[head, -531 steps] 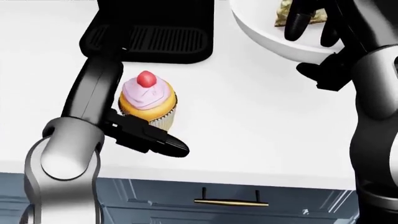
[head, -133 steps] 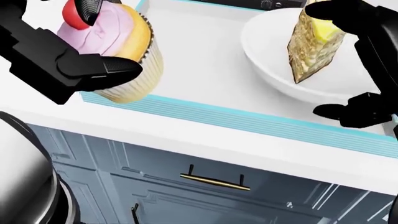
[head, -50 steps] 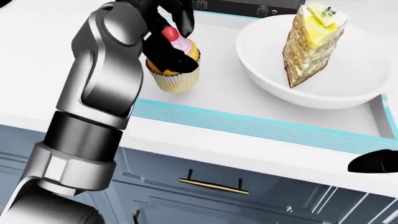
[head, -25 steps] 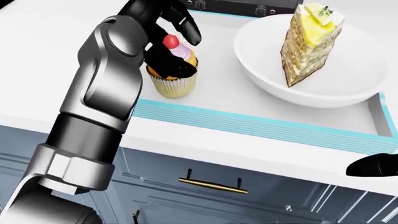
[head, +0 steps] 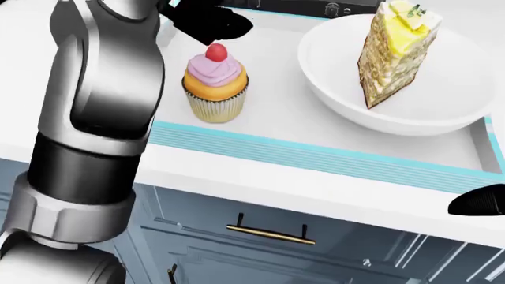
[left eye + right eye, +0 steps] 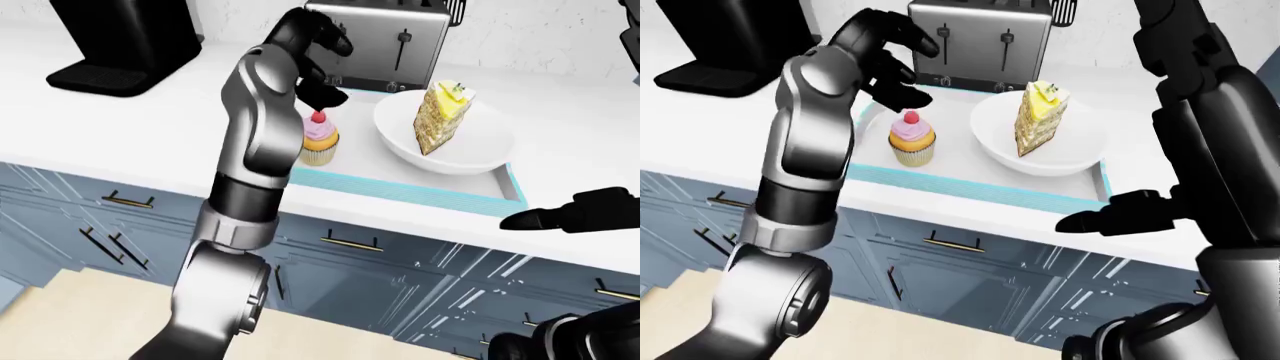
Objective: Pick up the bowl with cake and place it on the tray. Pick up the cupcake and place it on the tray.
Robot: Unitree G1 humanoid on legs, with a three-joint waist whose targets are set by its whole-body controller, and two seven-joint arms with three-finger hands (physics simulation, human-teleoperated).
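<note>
The cupcake [image 5: 215,86], pink frosting with a red cherry, stands upright on the left part of the white tray with a teal rim [image 5: 315,158]. To its right on the same tray sits the white bowl [image 5: 442,89] holding a yellow layered cake slice [image 5: 391,53]. My left hand [image 6: 912,75] hovers open just above and behind the cupcake, clear of it, fingers spread. My right hand [image 6: 1095,221] hangs low at the counter's edge, to the right of the tray, open and holding nothing.
A silver toaster [image 6: 985,41] stands right behind the tray. A black coffee machine [image 6: 730,37] sits on the counter [image 6: 700,139] at the far left. Blue-grey cabinet drawers with brass handles [image 5: 272,232] run below the counter edge.
My left hand has let go of the cupcake and lifted up and away from it. The cupcake stays standing on the tray. The bowl and right hand have barely moved.
</note>
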